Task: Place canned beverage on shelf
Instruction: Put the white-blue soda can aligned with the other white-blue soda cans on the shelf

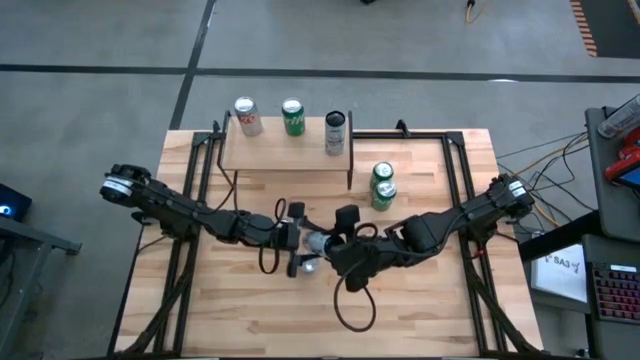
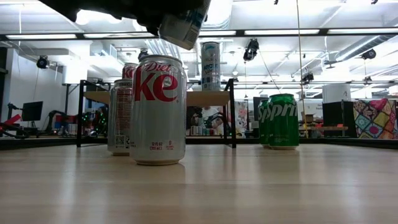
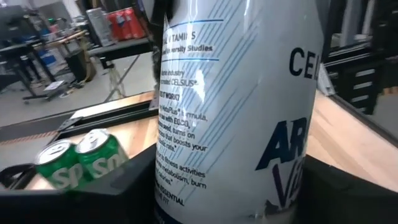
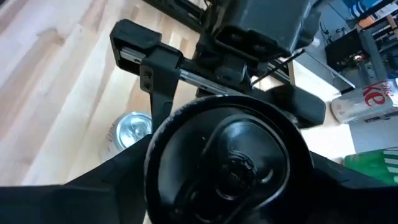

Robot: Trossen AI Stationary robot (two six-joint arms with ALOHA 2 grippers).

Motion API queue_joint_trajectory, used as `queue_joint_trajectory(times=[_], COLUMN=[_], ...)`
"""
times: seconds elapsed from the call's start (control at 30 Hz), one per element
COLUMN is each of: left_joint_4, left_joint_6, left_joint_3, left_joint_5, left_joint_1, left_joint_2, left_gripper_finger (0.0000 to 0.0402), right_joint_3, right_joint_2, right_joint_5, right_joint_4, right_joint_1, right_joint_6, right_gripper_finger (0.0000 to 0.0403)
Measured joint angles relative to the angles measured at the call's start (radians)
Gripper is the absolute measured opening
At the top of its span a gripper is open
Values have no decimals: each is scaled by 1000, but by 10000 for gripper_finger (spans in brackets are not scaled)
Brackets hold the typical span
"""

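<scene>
On the shelf (image 1: 285, 152) three cans already stood. Well in front of it, above the table (image 1: 240, 310), the left gripper (image 1: 300, 243) and right gripper (image 1: 338, 248) both closed their jaws round a white can (image 3: 239, 112), not yet shelved.

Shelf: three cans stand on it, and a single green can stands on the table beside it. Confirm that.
Not quite. The shelf does hold three cans, but two green cans, not one, stand on the table beside it. The high view shows the pair.
</scene>
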Motion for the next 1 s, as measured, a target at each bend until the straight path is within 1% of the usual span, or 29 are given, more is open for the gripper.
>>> queue_joint_trajectory(times=[0.03,0.17,0.3,0.47,0.6,0.73,0.87,1.0], left_joint_4=[0,14,53,109,222,324,398,422], left_joint_6=[-1,3,2,-3,-1,-6,-9,39], left_joint_3=[0,0,-2,-16,-95,-184,-237,-262], left_joint_5=[-17,-37,-45,-55,-51,-35,-45,-55], left_joint_1=[-1,-1,0,0,-2,-5,-3,-4], left_joint_2=[0,0,-1,-15,-42,-100,-171,-236], left_gripper_finger=[233,233,233,233,233,233,233,233], right_joint_3=[0,2,2,2,-2,-23,-99,-256], right_joint_2=[0,-3,-20,-61,-99,-134,-163,-202], right_joint_5=[13,22,59,61,70,89,114,116], right_joint_4=[-2,0,9,27,46,87,196,492], right_joint_1=[0,-1,0,1,21,38,42,28], right_joint_6=[-1,0,7,58,71,70,56,-16], right_gripper_finger=[289,304,300,293,291,290,285,279])
